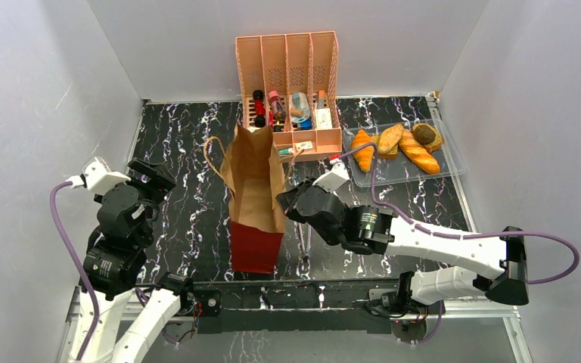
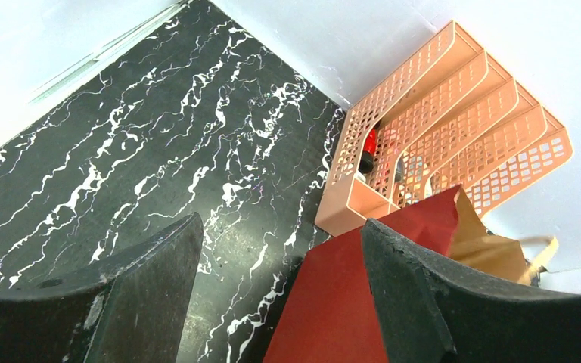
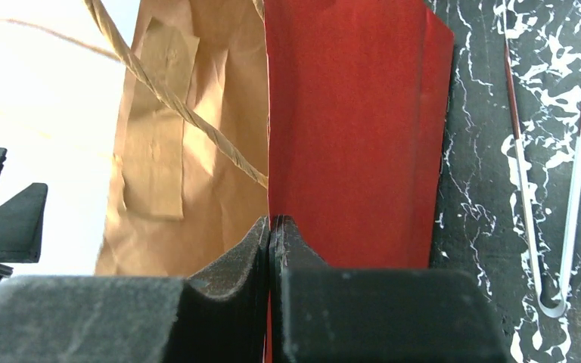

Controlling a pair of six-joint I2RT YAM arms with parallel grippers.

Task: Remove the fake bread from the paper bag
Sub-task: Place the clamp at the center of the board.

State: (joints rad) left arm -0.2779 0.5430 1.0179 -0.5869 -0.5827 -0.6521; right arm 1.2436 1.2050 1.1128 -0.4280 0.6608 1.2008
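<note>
The black marble table [image 1: 189,151] is the biggest thing here. The paper bag [image 1: 256,181] stands up tall in the middle of it, brown on top and red at the bottom. Behind the bag is the pink organizer [image 1: 287,76] with small bottles and boxes in it. At the back right is a clear plastic tray [image 1: 393,172], and the fake bread [image 1: 397,144] lies in it, well apart from the bag.

My right gripper [image 3: 271,223] is squeezed tight on the right edge of the bag, with the paper between my fingers. My left gripper [image 2: 281,227] hangs off to the left of the bag with its fingers wide apart. It holds nothing and touches nothing.
</note>
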